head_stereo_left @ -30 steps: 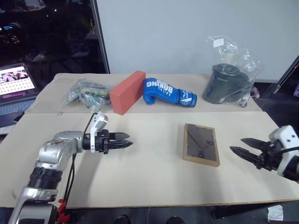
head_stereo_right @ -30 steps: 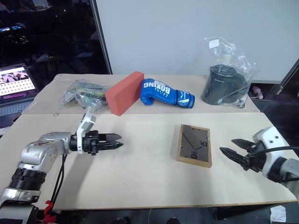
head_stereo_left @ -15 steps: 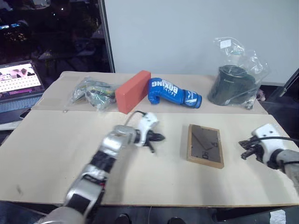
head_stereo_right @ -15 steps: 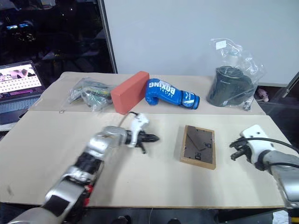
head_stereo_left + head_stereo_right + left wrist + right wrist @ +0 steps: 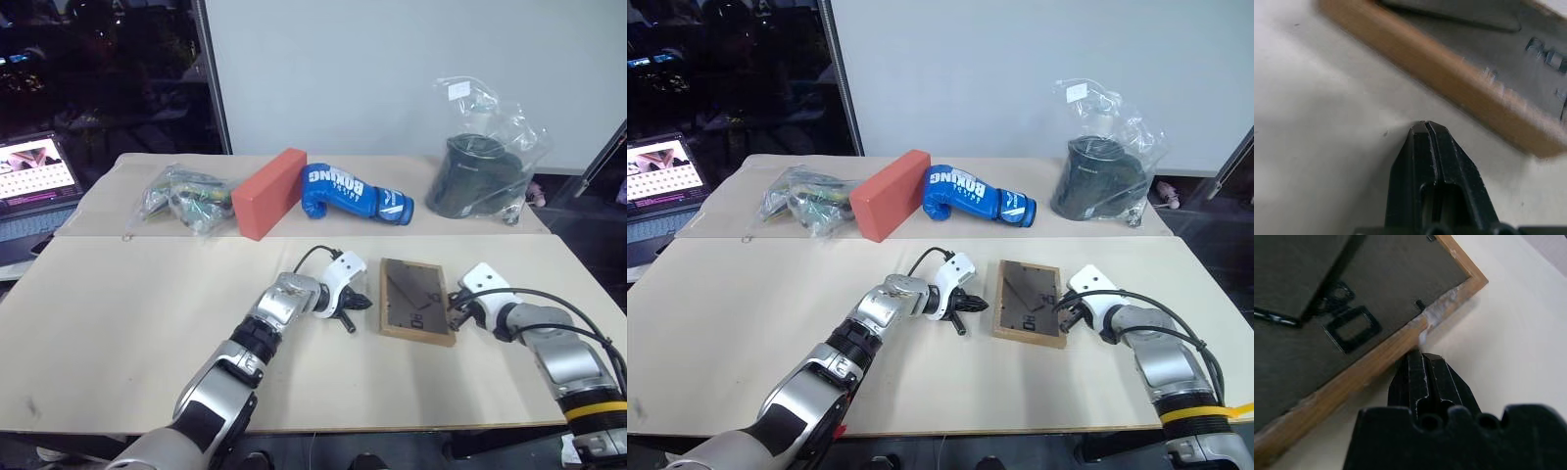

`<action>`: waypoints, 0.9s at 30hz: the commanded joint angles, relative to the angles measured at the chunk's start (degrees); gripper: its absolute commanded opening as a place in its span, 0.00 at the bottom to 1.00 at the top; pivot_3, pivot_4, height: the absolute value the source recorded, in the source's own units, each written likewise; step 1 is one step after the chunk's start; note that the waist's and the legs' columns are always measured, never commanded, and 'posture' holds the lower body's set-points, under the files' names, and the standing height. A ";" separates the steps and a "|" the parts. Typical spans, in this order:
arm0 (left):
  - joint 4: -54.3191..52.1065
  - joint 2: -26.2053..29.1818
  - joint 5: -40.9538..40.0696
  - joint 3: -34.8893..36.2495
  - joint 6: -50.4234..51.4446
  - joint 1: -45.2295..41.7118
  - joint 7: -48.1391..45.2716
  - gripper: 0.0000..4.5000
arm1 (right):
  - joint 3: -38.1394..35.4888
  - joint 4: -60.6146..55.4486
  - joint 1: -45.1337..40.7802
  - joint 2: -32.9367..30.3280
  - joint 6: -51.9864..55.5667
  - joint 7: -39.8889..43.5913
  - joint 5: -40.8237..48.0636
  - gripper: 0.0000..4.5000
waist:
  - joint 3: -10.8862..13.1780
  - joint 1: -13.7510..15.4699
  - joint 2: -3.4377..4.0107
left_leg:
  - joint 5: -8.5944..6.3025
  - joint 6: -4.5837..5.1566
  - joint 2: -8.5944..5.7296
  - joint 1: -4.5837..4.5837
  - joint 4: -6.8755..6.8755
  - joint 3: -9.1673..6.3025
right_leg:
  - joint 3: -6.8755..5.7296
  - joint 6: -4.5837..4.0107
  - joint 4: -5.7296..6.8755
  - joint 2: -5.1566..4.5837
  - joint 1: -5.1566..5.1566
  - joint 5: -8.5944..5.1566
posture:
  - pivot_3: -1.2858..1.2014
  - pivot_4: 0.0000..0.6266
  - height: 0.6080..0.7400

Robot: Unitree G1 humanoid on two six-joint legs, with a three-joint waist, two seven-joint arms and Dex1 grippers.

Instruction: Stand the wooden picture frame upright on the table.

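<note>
Lying face-down mid-table (image 5: 118,323), backboard up: wooden picture frame (image 5: 416,301), flanked at nine o'clock by left gripper (image 5: 359,303) and at three by right gripper (image 5: 454,314), both pinched closed, seemingly to squeeze and tilt it upright.

wooden picture frame (image 5: 416,301) flat on table (image 5: 127,304), backboard up; left gripper (image 5: 359,304) closed just beside its left edge, right gripper (image 5: 454,315) closed at right edge; orange block (image 5: 267,192), blue boxing glove (image 5: 353,194) behind
</note>
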 commanded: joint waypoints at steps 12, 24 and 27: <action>-14.38 23.92 0.98 -1.69 8.00 16.66 -13.04 0.00 | 10.87 -20.35 4.01 11.86 10.30 2.26 0.44 0.00 | -0.37 -3.56 -0.29 | -0.01 0.00 0.25 0.85 -0.42 0.00 | 0.00 -0.27 0.24 0.20 0.37 -0.09 | 0.52 0.24 0.91; -31.22 35.65 -4.47 -1.66 16.40 29.68 -17.10 0.00 | 16.78 -18.55 0.42 17.58 10.39 2.67 -2.22 0.00 | -1.28 -4.98 -0.41 | -0.39 -0.39 1.39 2.38 -0.99 0.09 | -0.18 -1.30 0.25 1.02 1.32 -0.56 | 0.52 0.24 0.91; -31.77 37.40 -6.15 2.35 19.17 30.98 -14.77 0.00 | 15.45 -17.08 -0.68 16.09 9.71 3.99 -1.90 0.00 | -1.44 -4.67 -0.21 | -0.48 -0.35 1.50 2.41 -1.07 0.09 | -0.31 -1.50 0.26 1.10 1.31 -0.67 | 0.52 0.24 0.91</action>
